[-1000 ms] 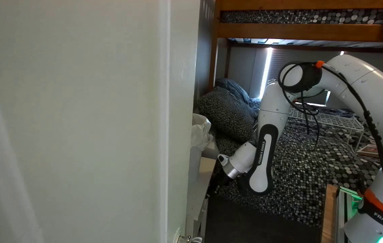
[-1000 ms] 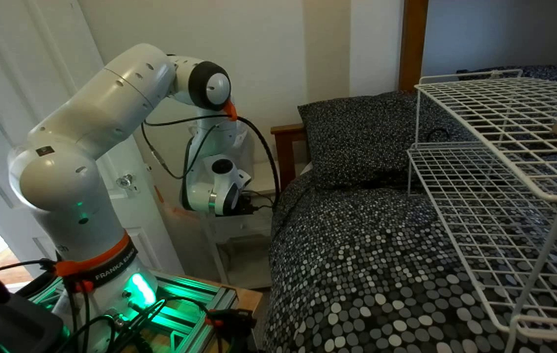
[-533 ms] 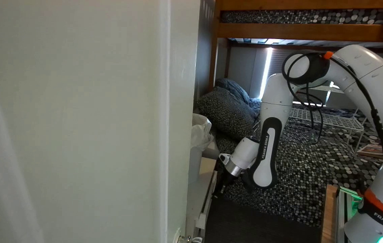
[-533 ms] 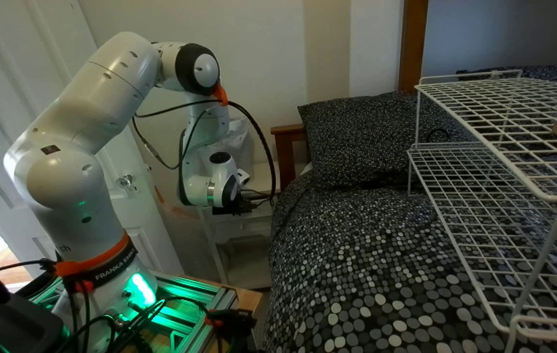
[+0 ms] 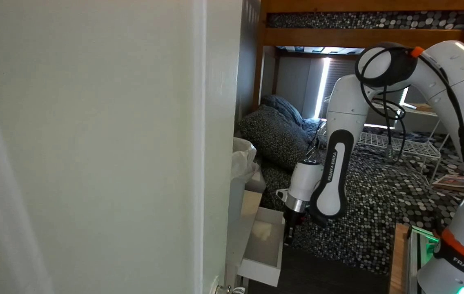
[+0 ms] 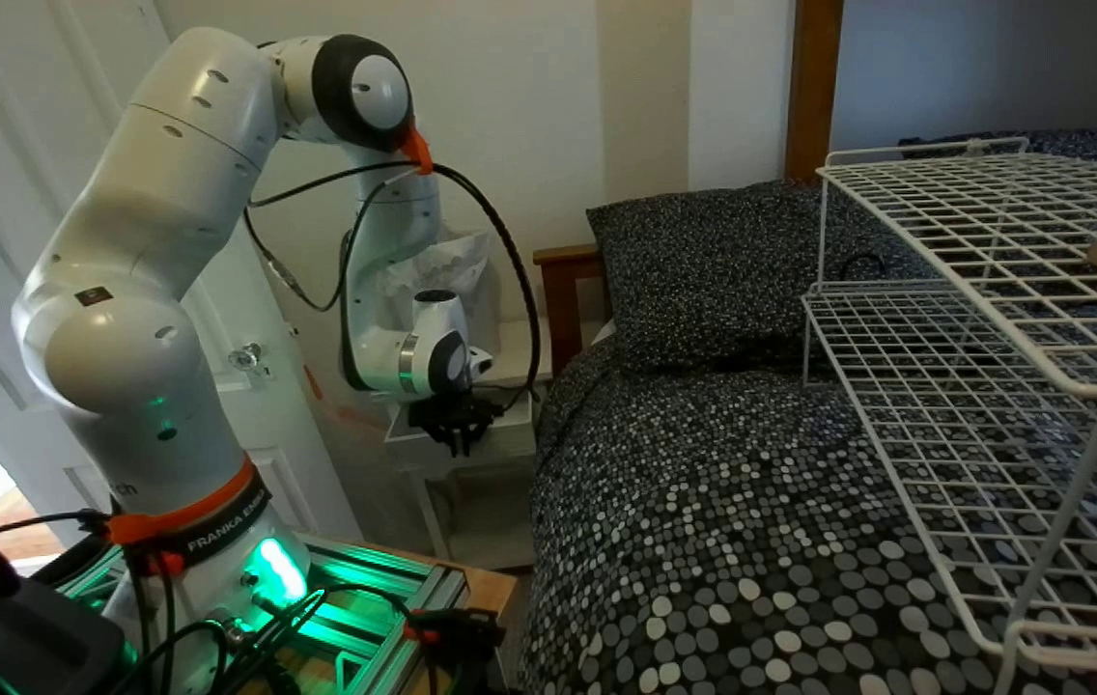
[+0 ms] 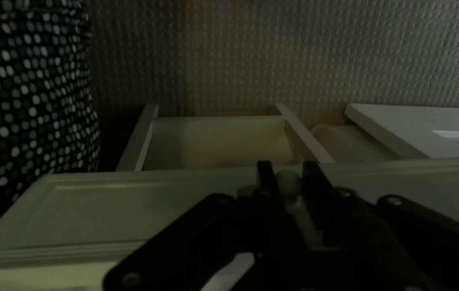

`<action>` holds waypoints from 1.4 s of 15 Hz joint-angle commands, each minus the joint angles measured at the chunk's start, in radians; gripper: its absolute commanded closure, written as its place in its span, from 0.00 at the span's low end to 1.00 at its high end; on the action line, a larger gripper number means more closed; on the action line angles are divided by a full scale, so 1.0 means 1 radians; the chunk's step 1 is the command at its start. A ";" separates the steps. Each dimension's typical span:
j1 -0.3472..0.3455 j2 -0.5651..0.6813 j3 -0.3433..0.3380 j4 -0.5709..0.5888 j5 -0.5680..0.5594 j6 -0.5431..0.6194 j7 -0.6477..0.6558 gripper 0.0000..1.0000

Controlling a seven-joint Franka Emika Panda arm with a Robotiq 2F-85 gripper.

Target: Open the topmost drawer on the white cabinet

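- My gripper (image 7: 289,173) is drawn in to a narrow gap, pinching the knob (image 7: 289,186) (small, round, easily lost).
- The drawer (image 5: 264,241) stands well out, right of the cabinet (image 5: 238,239) in an exterior view.
- Pulling further may tip it; tilting could slip my hold.

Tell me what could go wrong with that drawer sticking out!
The topmost drawer sticks well out of the white cabinet, so another hard pull might make it slide right out and fall.

The gripper has only a round knob between its two fingers, so it could perhaps slip off.

The dotted bedspread hangs close beside the drawer, so the drawer or the gripper might catch on it.
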 commanded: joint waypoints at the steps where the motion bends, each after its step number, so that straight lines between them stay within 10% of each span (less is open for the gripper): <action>1: -0.022 -0.058 0.006 -0.063 0.049 -0.072 -0.058 0.94; 5: -0.013 -0.060 -0.002 -0.062 0.072 -0.091 -0.091 0.94; 6: -0.029 -0.056 0.014 -0.060 0.075 -0.098 -0.101 0.53; 14: -0.078 -0.104 0.108 -0.095 0.134 -0.138 -0.133 0.01; 21: -0.180 -0.423 0.289 -0.228 0.353 -0.284 -0.031 0.00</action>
